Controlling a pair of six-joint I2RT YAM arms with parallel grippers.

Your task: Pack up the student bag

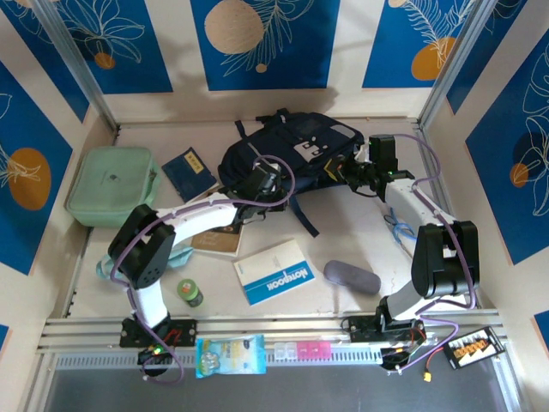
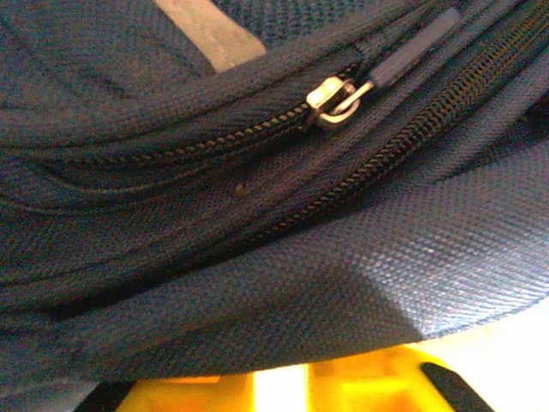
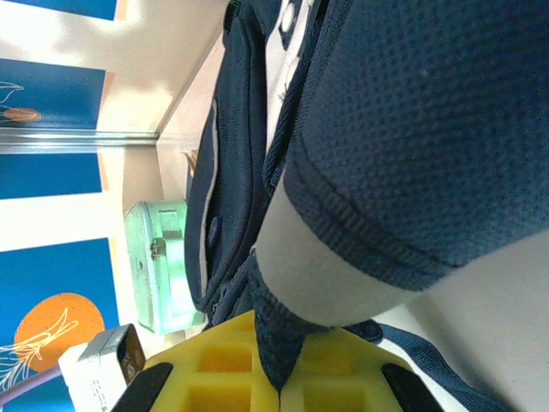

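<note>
Right jaws pinching student bag [image 3: 412,129], fabric fold [image 2: 337,96]

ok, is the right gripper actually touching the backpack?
Touching. In the right wrist view, the right gripper pinches a fold of the backpack between its yellow pads.

Cream walls [image 1: 346,51] with blue leaf-and-orange panels [image 1: 257,43], pale tabletop [image 1: 343,233], aluminium rail [image 1: 257,327] along near edge.
</note>
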